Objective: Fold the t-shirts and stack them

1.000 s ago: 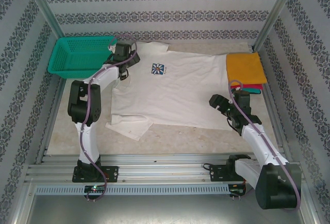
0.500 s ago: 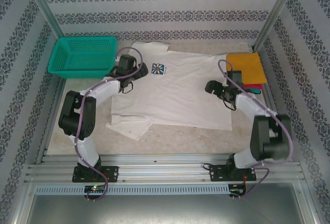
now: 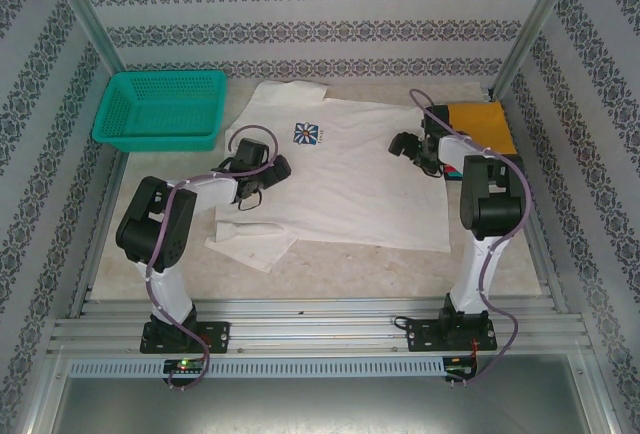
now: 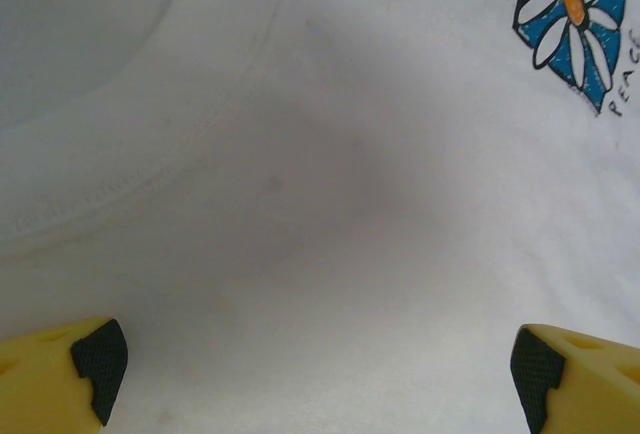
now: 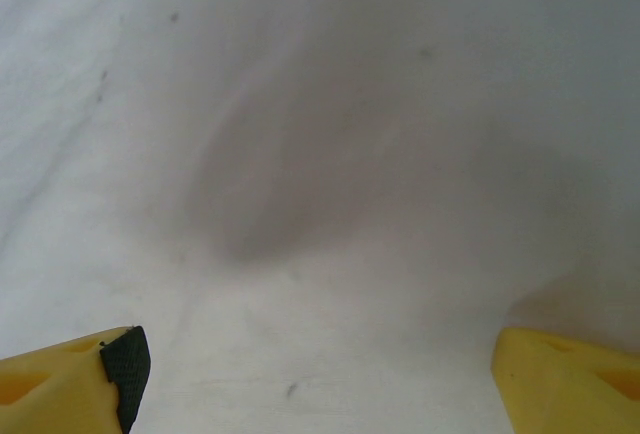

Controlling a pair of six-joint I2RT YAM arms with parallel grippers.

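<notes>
Over white shirt [image 3: 350, 189] | left tool [image 3: 278, 168], right tool [image 3: 402, 144] moved inward, both agape, empty | fold grasp pending

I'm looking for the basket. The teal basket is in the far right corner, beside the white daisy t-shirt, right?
Not quite. The teal basket is in the far left corner, beside the white daisy t-shirt, as the top external view shows.
</notes>
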